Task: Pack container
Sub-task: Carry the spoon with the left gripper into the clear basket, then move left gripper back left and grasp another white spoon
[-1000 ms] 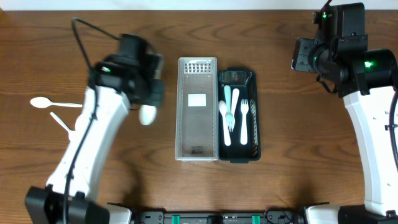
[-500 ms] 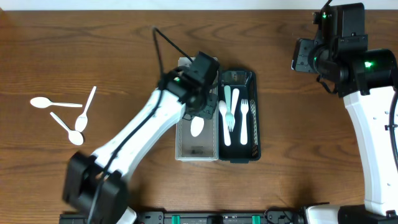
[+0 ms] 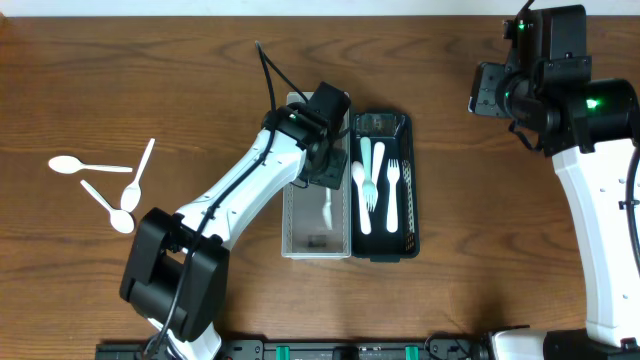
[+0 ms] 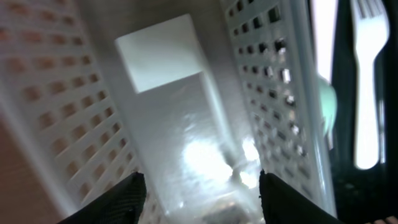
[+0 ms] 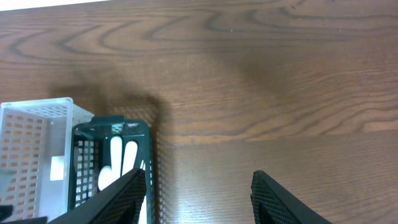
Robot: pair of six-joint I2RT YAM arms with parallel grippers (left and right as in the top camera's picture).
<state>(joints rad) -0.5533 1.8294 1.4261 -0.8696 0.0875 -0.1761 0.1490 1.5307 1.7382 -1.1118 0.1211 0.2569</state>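
The left gripper (image 3: pixel 327 168) hovers over the upper half of a white perforated container (image 3: pixel 292 180), jaws open with nothing between them. In the left wrist view the left gripper (image 4: pixel 202 200) looks down onto the blurred floor and walls of that container (image 4: pixel 261 74). A white plastic spoon (image 3: pixel 327 208) lies loose inside it, just below the gripper. Beside it on the right stands a dark green container (image 3: pixel 411 180) with white and mint cutlery (image 3: pixel 378 185). The right gripper (image 5: pixel 199 200) is open and empty over bare table at the far right.
Three white spoons (image 3: pixel 105 180) lie loose on the wood at the far left. The right arm (image 3: pixel 545 70) is raised at the back right corner. Both containers (image 5: pixel 84 162) sit side by side at mid-table, touching.
The left arm swung right from the loose spoons, carrying a white spoon over the white container. Its jaws opened and the spoon now lies inside. The right arm has not moved.
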